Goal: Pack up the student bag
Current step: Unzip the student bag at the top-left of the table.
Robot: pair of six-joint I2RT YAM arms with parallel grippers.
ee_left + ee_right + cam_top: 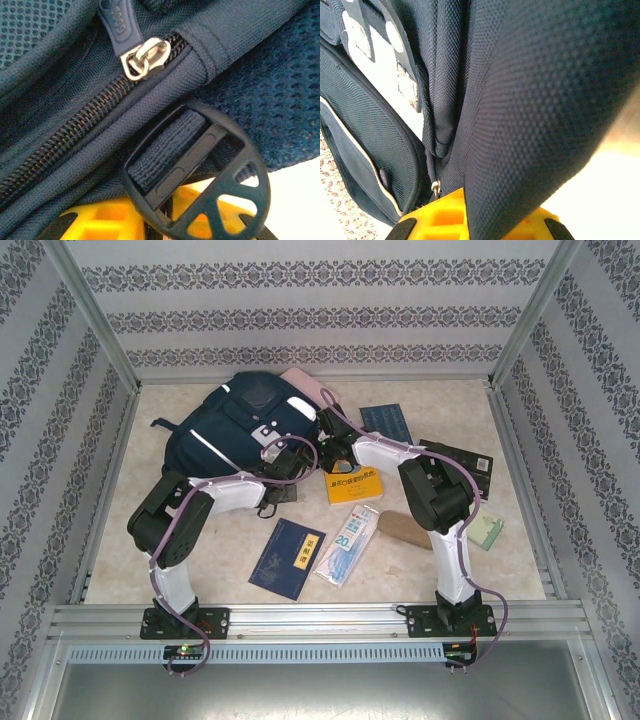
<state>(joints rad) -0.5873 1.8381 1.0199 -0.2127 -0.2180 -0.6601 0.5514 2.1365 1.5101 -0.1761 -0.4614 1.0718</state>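
The student bag [240, 425], navy woven cloth with mesh panels, lies flat on the far left of the tabletop [200, 570]. Its front pocket faces up and its long axis slants from near left to far right. The yellow plastic left fingers [100, 222] sit under a rounded black buckle [200, 175] near a silver zip slider [142, 60]; they are slightly open, whether closing I can't tell. The right fingers [440, 215] are pinched tight on a fold of the bag. A pink thing [305, 383] shows at the bag's far right end, inside or behind I can't say.
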